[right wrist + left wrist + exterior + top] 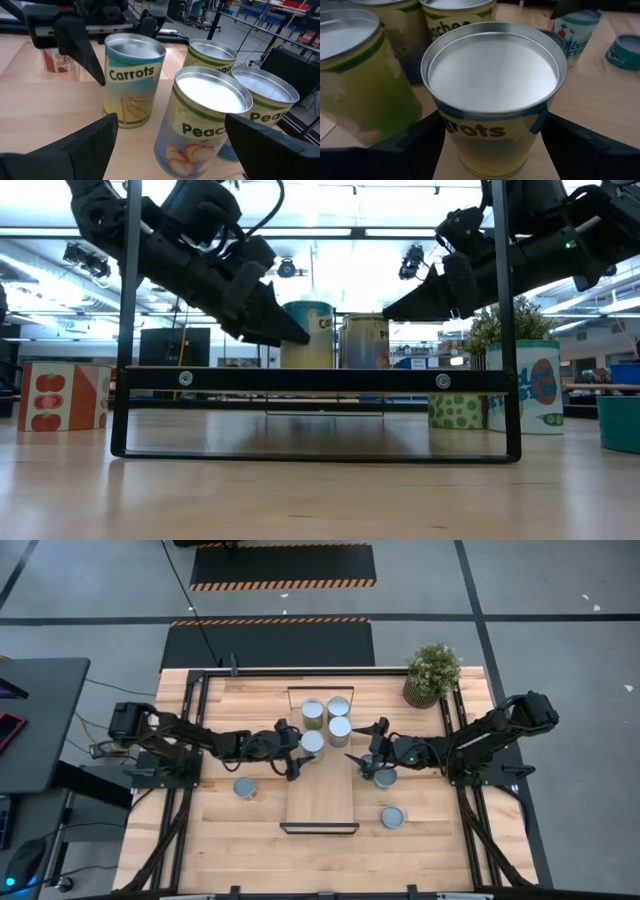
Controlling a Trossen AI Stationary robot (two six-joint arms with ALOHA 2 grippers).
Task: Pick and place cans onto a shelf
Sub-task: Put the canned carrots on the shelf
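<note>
Closest to my left wrist camera is the Carrots can (492, 95), upright on the shelf (320, 802), sitting between the left pincer's (298, 764) 2 dark fingers. The fingers stand wide on either side of it; I cannot tell whether they touch its sides. From above, this can is on the shelf's left side, just in front of 3 more cans (327, 716) clustered at the shelf's far end, toward the worktop's (250, 830) far edge. I read "Peac" on 2 of those labels in the right wrist view.

My right pincer (362, 762) hovers over the shelf's right edge, fingers spread wide with nothing between them, pointed at the cluster.

Off the shelf, I see 1 can (244, 788) on the worktop left of it, 2 cans (385, 776) just right of it under the right arm, and 1 can (392, 817) nearer the front right. A potted plant (432, 672) stands at the far right corner.
</note>
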